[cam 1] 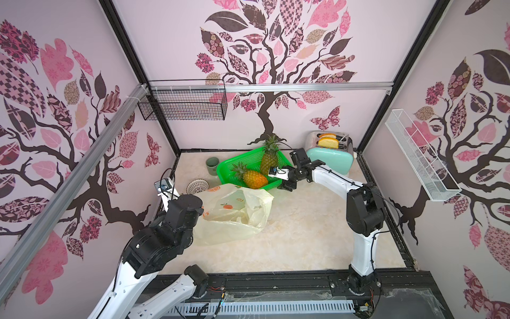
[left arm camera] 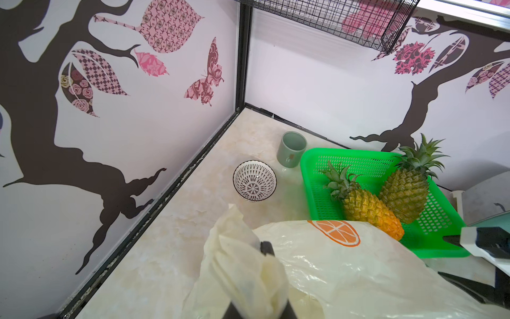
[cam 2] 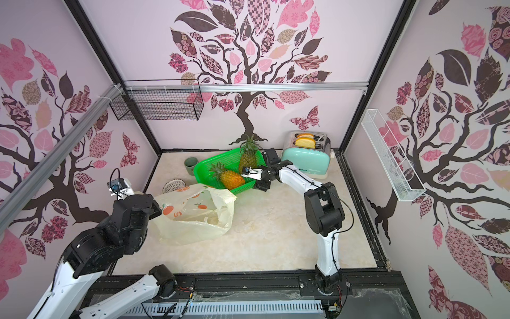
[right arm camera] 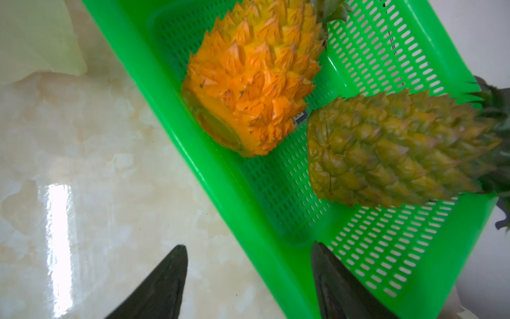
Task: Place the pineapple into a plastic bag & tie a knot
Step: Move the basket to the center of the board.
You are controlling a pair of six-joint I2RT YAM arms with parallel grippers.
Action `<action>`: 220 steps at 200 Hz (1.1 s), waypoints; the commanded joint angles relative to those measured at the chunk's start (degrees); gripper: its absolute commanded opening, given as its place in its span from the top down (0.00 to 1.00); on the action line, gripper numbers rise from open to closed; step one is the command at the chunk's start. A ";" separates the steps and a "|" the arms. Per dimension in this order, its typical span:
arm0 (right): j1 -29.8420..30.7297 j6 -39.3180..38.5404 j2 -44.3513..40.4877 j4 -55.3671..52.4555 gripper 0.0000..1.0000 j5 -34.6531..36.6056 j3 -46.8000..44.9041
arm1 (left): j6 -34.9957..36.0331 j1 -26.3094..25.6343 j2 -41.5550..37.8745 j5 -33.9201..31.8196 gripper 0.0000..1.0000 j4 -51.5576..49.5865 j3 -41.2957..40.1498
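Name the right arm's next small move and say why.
Probably lower the right gripper onto the basket's rim and close on it, to shift the basket. Its jaws stand open above the basket rim, holding nothing. The orange pineapple lies in the basket nearest the bag, whose film the left gripper holds pinched.

Left fingers [left arm camera: 266, 247] pinched bunch of thin film from plastic bag [left arm camera: 345, 276]. Bag was pale yellow, crumpled, with orange slice print, and lay on worktop [left arm camera: 179, 234]. Behind bag sat green basket [left arm camera: 310, 165]. Two pineapples were inside, side by side: yellow-orange pineapple [left arm camera: 369, 210] on its side, greener pineapple [left arm camera: 404, 193] leaning next to it. Patterned bowl [left arm camera: 254, 181] and green mug [left arm camera: 292, 150] stood near basket, toward corner. Black wire basket [left arm camera: 331, 16] hung on wall.
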 commanded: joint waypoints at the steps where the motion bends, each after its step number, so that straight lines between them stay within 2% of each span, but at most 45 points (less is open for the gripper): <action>1: 0.69 -1.85 1.27 2.41 0.32 0.39 2.24 | -0.55 0.27 0.05 0.29 1.00 0.78 -0.05; 45: 1.13 -0.43 3.70 0.64 0.46 -0.48 3.61 | -0.62 0.36 -0.29 -0.22 1.00 0.46 0.02; 129: 1.13 5.77 2.52 0.69 0.69 -1.56 0.46 | -5.28 0.45 -0.70 -0.94 1.00 -1.58 0.65; 149: 1.15 8.21 1.82 1.73 0.79 -1.67 -0.59 | -5.76 0.44 -1.55 -0.84 1.00 -1.41 0.65; 187: 1.44 13.05 -1.14 1.66 0.80 -0.98 -4.26 | -6.12 0.45 -2.17 -1.36 1.00 -2.22 1.09; 220: 3.17 20.64 -6.70 3.94 0.77 1.23 -9.93 | -6.35 0.45 -2.12 -0.77 1.00 -1.48 0.40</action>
